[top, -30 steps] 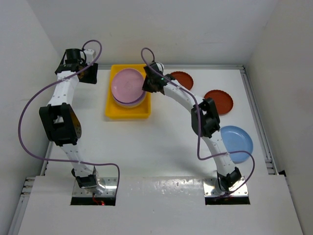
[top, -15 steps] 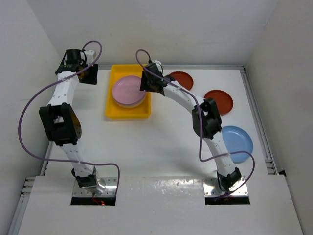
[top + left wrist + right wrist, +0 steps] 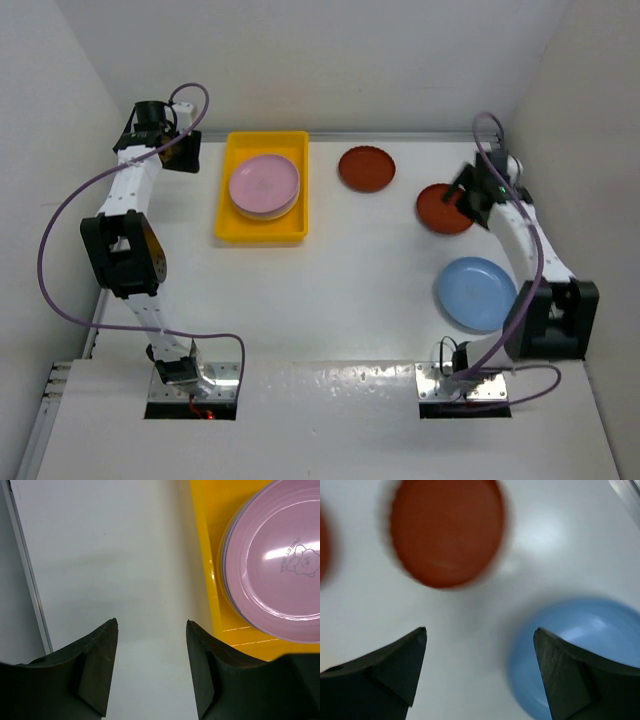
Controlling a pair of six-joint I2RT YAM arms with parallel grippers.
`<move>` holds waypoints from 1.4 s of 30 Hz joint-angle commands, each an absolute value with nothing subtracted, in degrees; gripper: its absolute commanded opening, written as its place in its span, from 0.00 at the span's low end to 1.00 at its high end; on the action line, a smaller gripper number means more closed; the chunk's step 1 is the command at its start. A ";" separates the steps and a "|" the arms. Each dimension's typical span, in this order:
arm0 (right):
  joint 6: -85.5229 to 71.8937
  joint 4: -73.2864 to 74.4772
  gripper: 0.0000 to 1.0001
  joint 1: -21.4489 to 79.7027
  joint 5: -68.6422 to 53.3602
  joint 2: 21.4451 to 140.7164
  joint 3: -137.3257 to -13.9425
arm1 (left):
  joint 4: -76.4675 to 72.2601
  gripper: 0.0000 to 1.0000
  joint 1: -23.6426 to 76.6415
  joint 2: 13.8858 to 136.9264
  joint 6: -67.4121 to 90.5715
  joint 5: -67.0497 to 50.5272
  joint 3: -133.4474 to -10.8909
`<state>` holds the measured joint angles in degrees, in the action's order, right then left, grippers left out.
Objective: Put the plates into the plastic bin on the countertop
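Swung away from the yellow bin point(image 3: 260, 236) to the right side of the counter point(image 3: 340, 290), with the pink plate point(image 3: 264, 183) left lying inside. Hovered with right fingers point(image 3: 463, 197) spread wide, holding nothing, nearer red plate point(image 3: 435, 215) just ahead, blue plate point(image 3: 477, 293) just behind. Kept left fingers point(image 3: 178, 154) spread too, beside the bin, far away.
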<state>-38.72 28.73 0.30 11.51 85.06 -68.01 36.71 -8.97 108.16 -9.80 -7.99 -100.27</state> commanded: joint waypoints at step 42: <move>-47.03 23.57 0.00 -27.41 9.40 49.64 -40.93 | 51.33 0.84 4.90 112.14 -18.64 -44.47 -116.19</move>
